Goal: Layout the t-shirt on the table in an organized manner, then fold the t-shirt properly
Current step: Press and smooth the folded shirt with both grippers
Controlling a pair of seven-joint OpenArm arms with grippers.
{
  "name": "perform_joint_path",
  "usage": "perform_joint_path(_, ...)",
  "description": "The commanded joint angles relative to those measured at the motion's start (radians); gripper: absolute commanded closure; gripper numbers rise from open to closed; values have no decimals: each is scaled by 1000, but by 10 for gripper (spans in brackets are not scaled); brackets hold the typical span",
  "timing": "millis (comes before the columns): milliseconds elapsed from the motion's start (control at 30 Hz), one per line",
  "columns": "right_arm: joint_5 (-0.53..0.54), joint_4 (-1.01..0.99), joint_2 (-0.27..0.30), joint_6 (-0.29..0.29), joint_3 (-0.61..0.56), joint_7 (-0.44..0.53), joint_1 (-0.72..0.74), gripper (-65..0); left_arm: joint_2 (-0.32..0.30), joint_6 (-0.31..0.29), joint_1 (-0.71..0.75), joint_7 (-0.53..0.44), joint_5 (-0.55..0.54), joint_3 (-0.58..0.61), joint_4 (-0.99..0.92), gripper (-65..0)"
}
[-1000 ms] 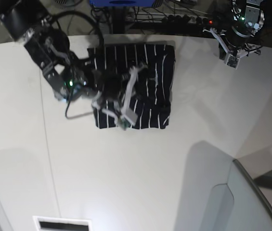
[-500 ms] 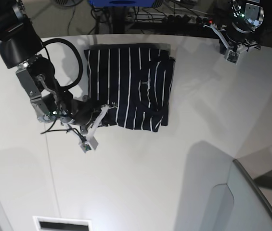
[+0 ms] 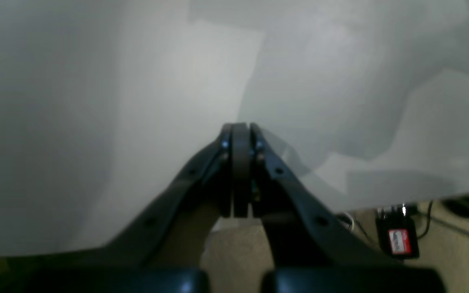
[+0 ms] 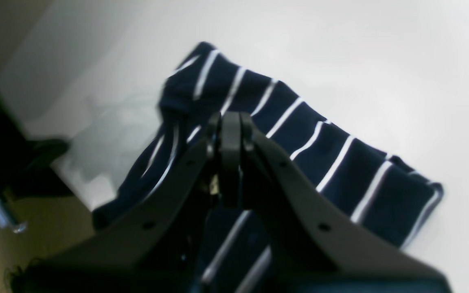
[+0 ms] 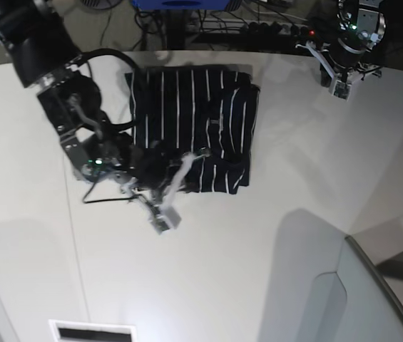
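1. The t-shirt (image 5: 194, 128) is soft dark navy cloth with thin white stripes, folded into a rough rectangle with a slightly rumpled near edge; it lies on the table (image 5: 258, 271), a smooth white top with a curved far edge and a thin dark seam line.
2. Wide bare tabletop opens in front of the right gripper (image 5: 164, 214) and to both sides of the shirt. The shirt's far edge lies close to the table's back rim.
3. The right gripper sits at the shirt's near left corner, jaws pressed together with nothing between them; in the right wrist view the shirt spreads under and beyond its tips.
4. The right arm reaches in low from the far left, elbow bent.
5. The left gripper (image 5: 339, 82) hangs over the table's far rim, well apart from the shirt, jaws closed and empty.
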Motion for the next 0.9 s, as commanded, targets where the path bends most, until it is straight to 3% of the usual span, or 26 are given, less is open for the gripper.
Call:
perform_joint_path(0,4,-13,-38,9,-1,20,41,0,-5,-2,-13,-7,2,-2,11,0)
perform_joint_path(167,-108,-255,-185,12,-1,21,128,0,35,0,-62,-7,2,-1,6,0)
perform_joint_path(233,-136,-307,-216,12,-1,31,146,0,55,0,-91,-7,2,-1,-23,0)
perform_joint_path(400,-139,-372,-221,12,-55,104,154,0,116,0,-187,-9,2,28,-103,0)
perform_joint_path(700,-139,-594,-221,10,-69,264,212,0,116,3,-241,-9,11,329,-196,0)
perform_joint_path(867,-139,-680,-221,10,-69,318,266,0,122,3,-220,-7,155,371,-216,0)
